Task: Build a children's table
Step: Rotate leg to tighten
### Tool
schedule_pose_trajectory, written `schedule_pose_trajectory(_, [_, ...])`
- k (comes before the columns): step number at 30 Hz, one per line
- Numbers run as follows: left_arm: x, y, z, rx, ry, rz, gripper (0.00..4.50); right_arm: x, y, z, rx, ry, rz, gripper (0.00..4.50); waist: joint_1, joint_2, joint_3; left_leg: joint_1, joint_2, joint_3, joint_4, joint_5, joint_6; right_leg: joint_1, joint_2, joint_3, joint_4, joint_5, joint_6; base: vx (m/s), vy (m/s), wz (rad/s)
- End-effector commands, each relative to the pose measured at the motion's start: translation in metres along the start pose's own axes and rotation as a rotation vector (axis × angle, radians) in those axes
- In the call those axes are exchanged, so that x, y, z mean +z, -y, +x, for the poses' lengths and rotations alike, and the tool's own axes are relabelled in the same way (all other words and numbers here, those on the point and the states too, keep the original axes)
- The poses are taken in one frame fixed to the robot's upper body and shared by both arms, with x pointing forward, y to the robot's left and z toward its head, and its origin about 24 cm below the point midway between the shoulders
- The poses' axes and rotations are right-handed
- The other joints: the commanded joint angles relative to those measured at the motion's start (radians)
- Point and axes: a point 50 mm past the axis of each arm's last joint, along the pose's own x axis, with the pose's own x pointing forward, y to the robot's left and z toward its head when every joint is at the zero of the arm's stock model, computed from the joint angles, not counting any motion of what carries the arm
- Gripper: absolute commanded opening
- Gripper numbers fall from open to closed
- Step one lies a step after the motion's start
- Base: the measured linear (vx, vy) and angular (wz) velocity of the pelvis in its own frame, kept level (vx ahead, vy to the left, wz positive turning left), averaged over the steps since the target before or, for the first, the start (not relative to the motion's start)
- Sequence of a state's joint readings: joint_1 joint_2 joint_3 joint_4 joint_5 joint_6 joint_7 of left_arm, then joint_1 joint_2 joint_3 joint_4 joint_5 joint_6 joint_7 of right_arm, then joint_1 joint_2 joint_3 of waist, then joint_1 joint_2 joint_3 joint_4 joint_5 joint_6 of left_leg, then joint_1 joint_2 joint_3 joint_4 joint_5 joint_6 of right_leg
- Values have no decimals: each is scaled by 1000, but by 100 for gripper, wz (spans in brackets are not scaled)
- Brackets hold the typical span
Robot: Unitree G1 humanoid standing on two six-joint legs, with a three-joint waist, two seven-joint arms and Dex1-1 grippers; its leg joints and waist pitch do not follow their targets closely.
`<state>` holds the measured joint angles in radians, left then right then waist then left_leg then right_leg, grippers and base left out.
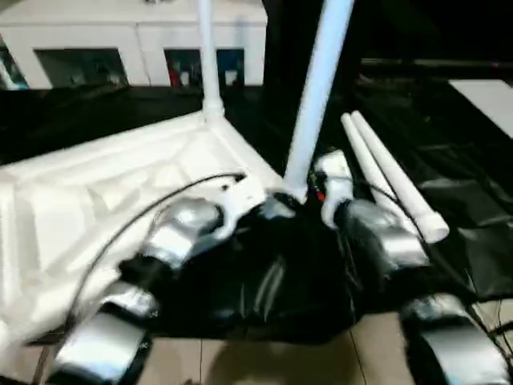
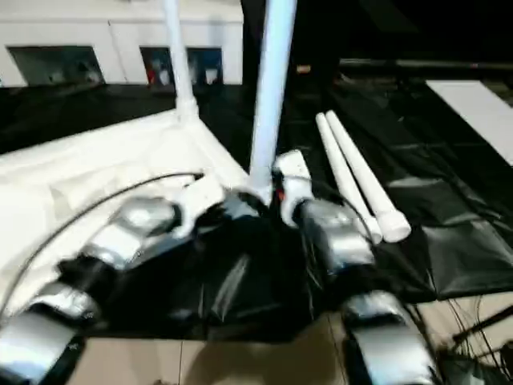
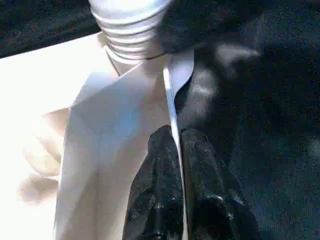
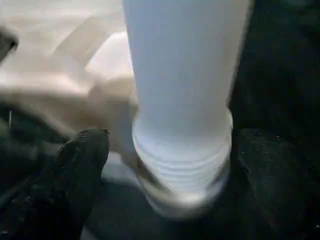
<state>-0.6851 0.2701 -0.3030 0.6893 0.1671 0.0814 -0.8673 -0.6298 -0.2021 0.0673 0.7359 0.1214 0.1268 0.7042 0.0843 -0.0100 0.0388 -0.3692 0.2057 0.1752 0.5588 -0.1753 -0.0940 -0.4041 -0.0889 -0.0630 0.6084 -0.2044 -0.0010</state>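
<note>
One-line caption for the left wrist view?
Left claw shut on the tabletop's thin rim, below a threaded leg at the corner socket.

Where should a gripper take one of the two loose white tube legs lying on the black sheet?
Grip the nearer white plastic tube leg around its smooth round shaft near mid-length, coming down from above with fingers across its width. It lies flat on the black sheet, pressed beside its twin, so only the top and outer side are free; the flared end is wider.
</note>
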Motion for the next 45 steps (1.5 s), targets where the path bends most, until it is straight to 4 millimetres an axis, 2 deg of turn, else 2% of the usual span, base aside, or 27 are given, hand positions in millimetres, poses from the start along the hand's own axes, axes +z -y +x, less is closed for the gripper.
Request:
schedule_pose_trajectory(1, [-6, 18, 1, -127, 33, 27, 0, 8, -2, -4, 58, 29, -72, 443, 3, -4, -56, 4, 25, 2, -52, -119, 85, 57, -51, 39, -58, 23, -243, 0, 0, 0])
schedule_pose_trajectory(8, [-10, 23, -21, -286, 62, 44, 0, 0, -8, -24, 247, 20, -134, 443, 12, -1, -59, 7, 25, 7, -42, -71, 114, 60, -44, 38, -42, 141, -268, 0, 0, 0])
schedule_pose_trajectory(12, [-12, 24, -25, -321, 64, 44, 0, -5, -16, -27, 337, 0, -185, 443, 14, 0, -59, 7, 25, 9, -42, -92, 115, 59, -45, 37, -43, 115, -274, 0, 0, 0])
schedule_pose_trajectory(17, [-12, 23, -28, -334, 71, 43, 0, -9, -25, -25, 418, -22, -229, 443, 13, 0, -57, 7, 26, 7, -43, -122, 94, 59, -47, 39, -46, 50, -266, 0, 0, 0])
schedule_pose_trajectory(24, [-12, 23, -28, -346, 67, 40, 0, -8, -26, -17, 428, -12, -236, 443, 14, 2, -61, 8, 25, 6, -39, -102, 98, 60, -46, 38, -40, 90, -278, 0, 0, 0])
schedule_pose_trajectory(30, [-15, 24, -29, -343, 55, 36, 0, -9, -24, -17, 418, -4, -221, 381, 15, -2, -64, 7, 22, 7, -34, -74, 115, 62, -44, 38, -34, 124, -284, 0, 0, 0])
schedule_pose_trajectory(35, [-15, 23, -29, -342, 52, 34, 0, -10, -23, -18, 413, 2, -205, 355, 17, 0, -65, 6, 23, 6, -32, -73, 119, 62, -44, 37, -32, 125, -288, 0, 0, 0])
schedule_pose_trajectory(41, [-16, 22, -30, -344, 49, 29, 0, -13, -22, -18, 413, -1, -198, 296, 17, 3, -63, 7, 24, 6, -33, -108, 103, 61, -45, 37, -35, 79, -286, 0, 0, 0])
schedule_pose_trajectory(45, [-16, 21, -30, -346, 45, 25, 0, -14, -21, -17, 413, -3, -196, 277, 16, 3, -62, 7, 24, 5, -34, -133, 88, 60, -46, 38, -37, 46, -279, 0, 0, 0])
